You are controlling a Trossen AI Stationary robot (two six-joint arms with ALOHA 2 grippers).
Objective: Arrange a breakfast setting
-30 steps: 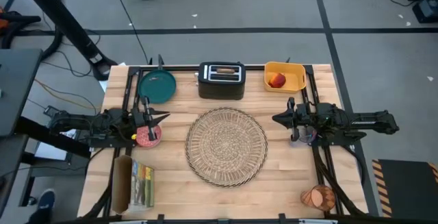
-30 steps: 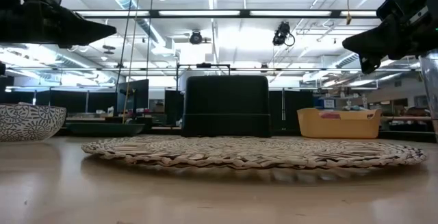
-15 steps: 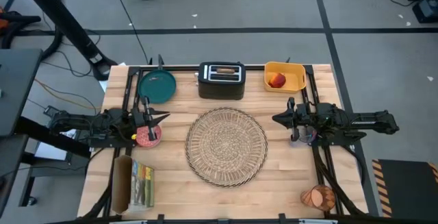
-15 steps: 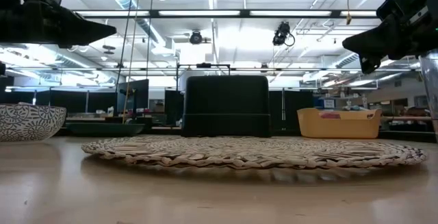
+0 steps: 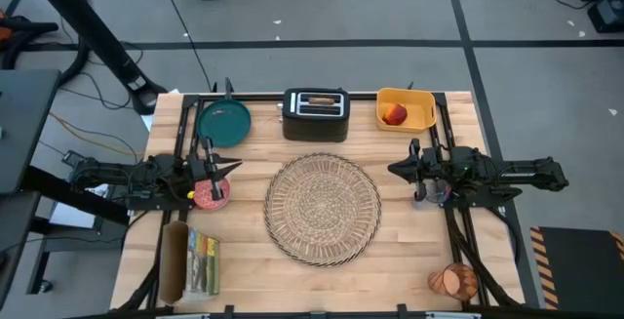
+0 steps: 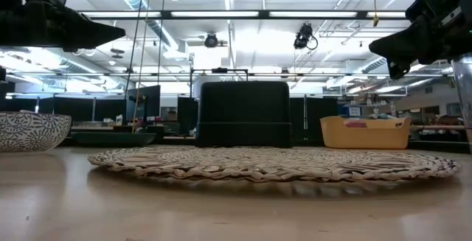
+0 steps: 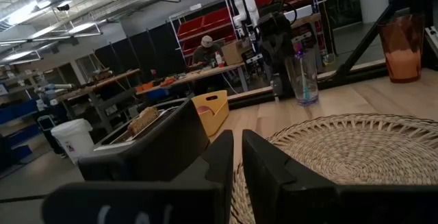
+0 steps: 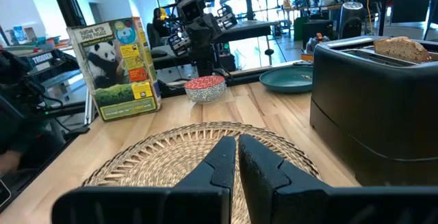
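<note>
**Visitor:** What is on the table right now?

**Onlooker:** A round woven straw placemat lies bare in the middle. Along the far edge, from left to right, stand a dark teal plate, a black toaster with a brown toast slice in its slot, and a yellow bin holding a red fruit. A small patterned cereal bowl sits left of the mat, and a translucent orange tumbler lies at the near right corner. A panda cereal box stands at the near left.

**Visitor:** And the arms?

**Onlooker:** The left end effector hangs above the table, just beside the bowl, fingers pressed nearly together and carrying nothing. The right end effector hangs right of the mat, clenched and empty, with a clear drinking glass close under that arm.

**Visitor:** So which step is this?

**Onlooker:** The very beginning, I would judge: nothing is on the mat yet. I cannot pick out a spoon anywhere.

**Visitor:** What comes next?

**Onlooker:** Probably the plate. The left end effector would need to spread its fingers, reach toward the far left corner, take the plate by its rim and carry it level onto the middle of the mat.
</note>
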